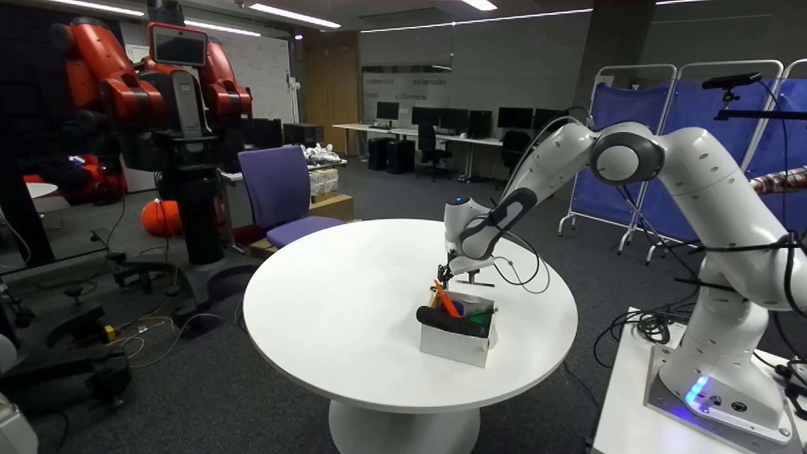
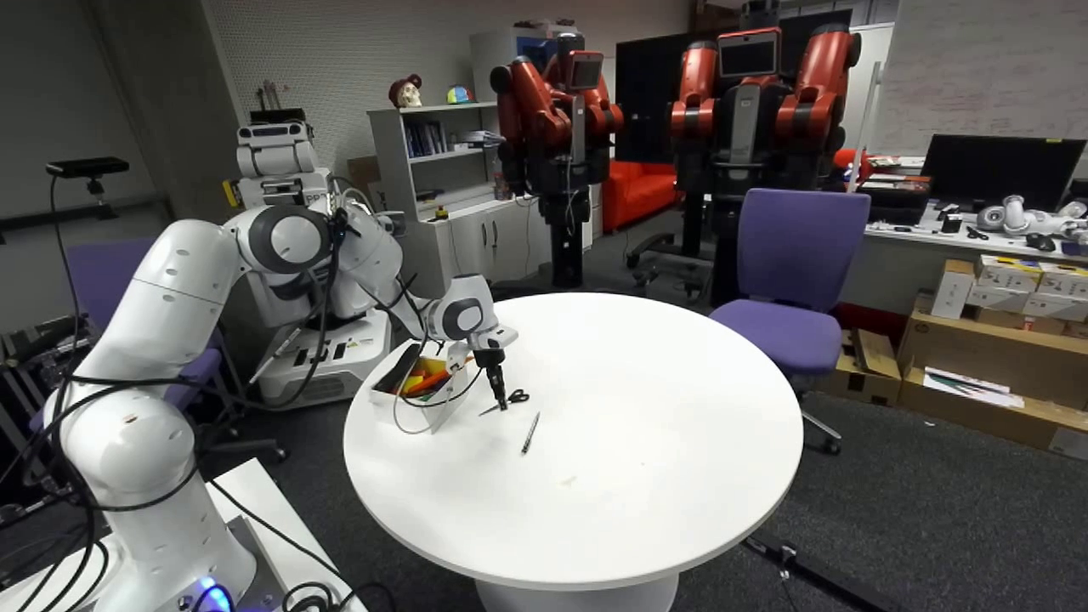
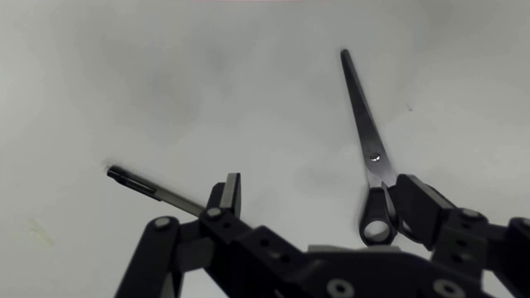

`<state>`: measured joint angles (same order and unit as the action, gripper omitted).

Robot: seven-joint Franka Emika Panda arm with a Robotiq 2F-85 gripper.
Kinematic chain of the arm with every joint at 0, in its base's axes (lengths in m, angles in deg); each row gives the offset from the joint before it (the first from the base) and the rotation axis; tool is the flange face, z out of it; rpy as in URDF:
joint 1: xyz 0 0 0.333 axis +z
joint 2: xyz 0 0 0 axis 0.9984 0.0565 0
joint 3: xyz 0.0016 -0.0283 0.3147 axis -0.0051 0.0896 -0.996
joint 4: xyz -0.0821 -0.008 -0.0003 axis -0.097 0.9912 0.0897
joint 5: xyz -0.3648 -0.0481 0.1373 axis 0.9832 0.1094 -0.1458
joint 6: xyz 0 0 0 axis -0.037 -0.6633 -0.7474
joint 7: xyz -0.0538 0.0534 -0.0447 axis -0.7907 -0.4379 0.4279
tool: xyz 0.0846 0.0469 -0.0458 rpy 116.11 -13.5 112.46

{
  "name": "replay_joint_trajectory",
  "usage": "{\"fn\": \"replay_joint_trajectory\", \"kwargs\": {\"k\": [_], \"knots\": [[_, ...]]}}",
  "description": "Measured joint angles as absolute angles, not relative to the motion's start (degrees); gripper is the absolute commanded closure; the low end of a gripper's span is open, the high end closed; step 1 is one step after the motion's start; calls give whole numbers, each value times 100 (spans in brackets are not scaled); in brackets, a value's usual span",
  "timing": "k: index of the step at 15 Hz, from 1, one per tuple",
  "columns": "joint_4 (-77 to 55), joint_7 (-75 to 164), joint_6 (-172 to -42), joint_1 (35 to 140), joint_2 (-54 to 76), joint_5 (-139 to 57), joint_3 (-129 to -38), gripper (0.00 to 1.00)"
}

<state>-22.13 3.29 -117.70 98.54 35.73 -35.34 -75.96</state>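
1. The gripper (image 3: 319, 186) is held spread wide over the table (image 2: 646, 442).
2. Scissors (image 3: 365, 124) are laid there, partly hidden by one finger (image 3: 419, 203) in the wrist view; contact cannot be judged.
3. A pen (image 3: 156, 191) is partly covered by the other.
4. A filled box (image 1: 451, 345) is set nearby.

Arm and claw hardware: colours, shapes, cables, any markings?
Arm: white rounded segments, with dark grey rings around pale round joint caps. Black and grey cables run along it, black bands wrap it, and a blue light strip glows on the base. Claw: black, angular, two linked fingers with pale round bolt heads. No lettering I can make out.
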Motion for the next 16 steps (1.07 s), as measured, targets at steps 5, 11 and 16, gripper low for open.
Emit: {"fn": "replay_joint_trajectory", "kwargs": {"k": [5, 11, 16], "knots": [[-2107, 945, -11778, 9685, 3639, -3639, -7764, 0], [-1983, 1382, -11808, 9572, 3776, -3828, -7916, 0], [-1825, 1411, -11877, 9568, 4024, -3876, -7915, 26]]}}
